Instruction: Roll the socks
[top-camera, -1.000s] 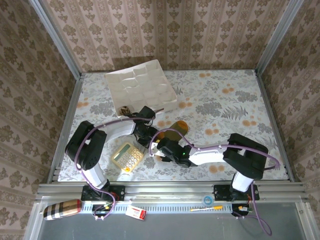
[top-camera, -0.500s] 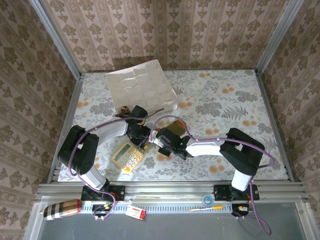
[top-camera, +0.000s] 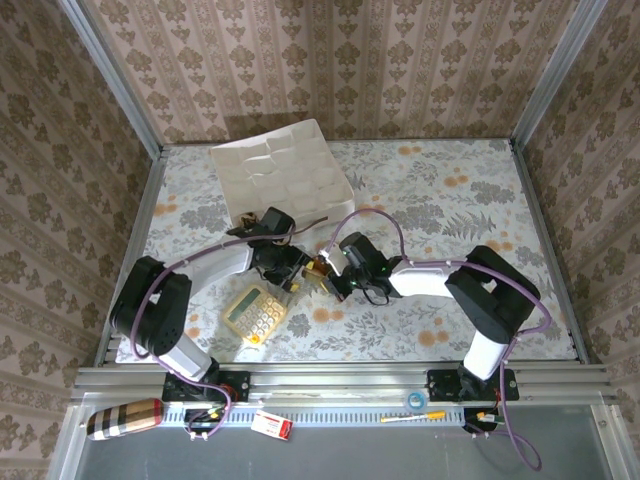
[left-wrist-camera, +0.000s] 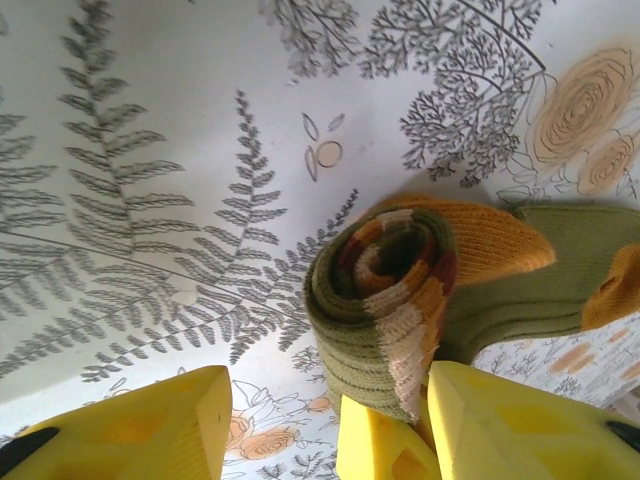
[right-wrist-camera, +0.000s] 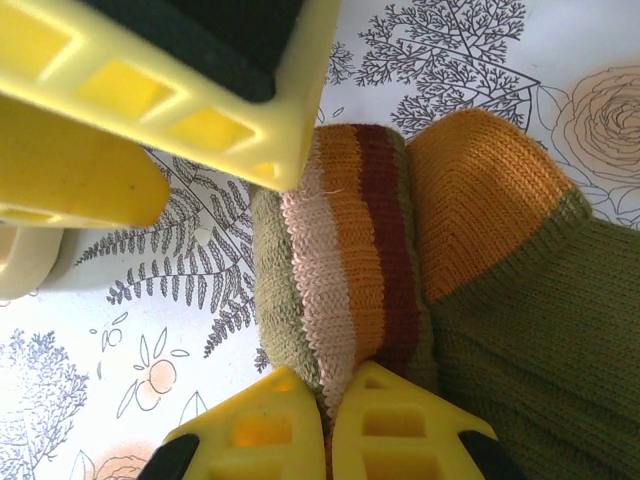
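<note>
Olive sock (right-wrist-camera: 340, 250) rolled, pinched by right hand (right-wrist-camera: 330, 390), outside tray (top-camera: 285, 170)

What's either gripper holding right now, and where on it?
Right gripper pinches the olive sock at its rolled striped cuff; left gripper holds nothing.

Left fingers (left-wrist-camera: 130, 430) stand apart; right fingers (right-wrist-camera: 400, 430) are pressed together.

The left pincer (left-wrist-camera: 330, 385) has spread open — the right pincer (right-wrist-camera: 328, 390) (now closer in) has clamped the olive sock (right-wrist-camera: 340, 250).
</note>
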